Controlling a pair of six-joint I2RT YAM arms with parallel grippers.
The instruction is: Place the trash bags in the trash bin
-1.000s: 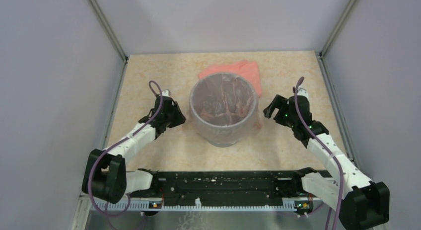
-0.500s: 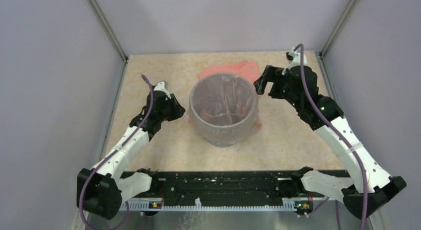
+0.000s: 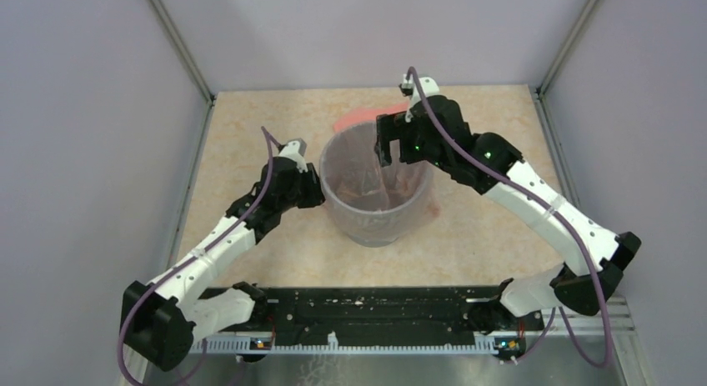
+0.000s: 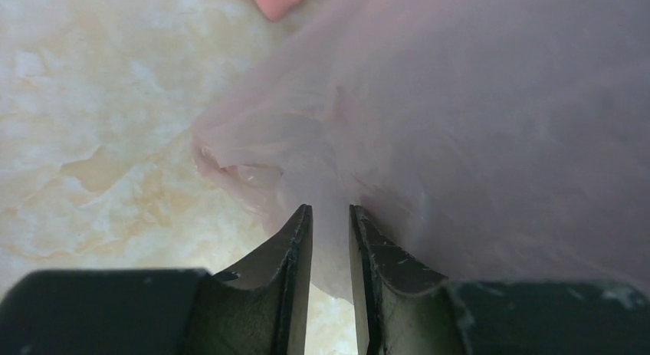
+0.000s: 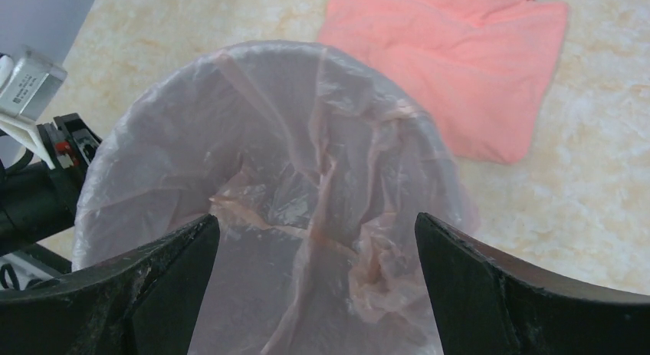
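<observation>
Trash bag [image 5: 322, 179] lines the grey bin [image 3: 377, 232] on the counter [image 3: 250, 119], film folded out over its rim; left hand [image 4: 331, 217], jaws a slit apart at that overhang (grip unconfirmed), probably pins it while right hand [image 5: 316, 221] hangs wide open over the mouth to press slack down

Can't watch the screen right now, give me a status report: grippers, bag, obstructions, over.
Left gripper nearly closed at trash bag film outside trash bin, grip unclear. Right gripper open above bin mouth. Bag lines bin. Pink sheet behind, not obstructing.
</observation>
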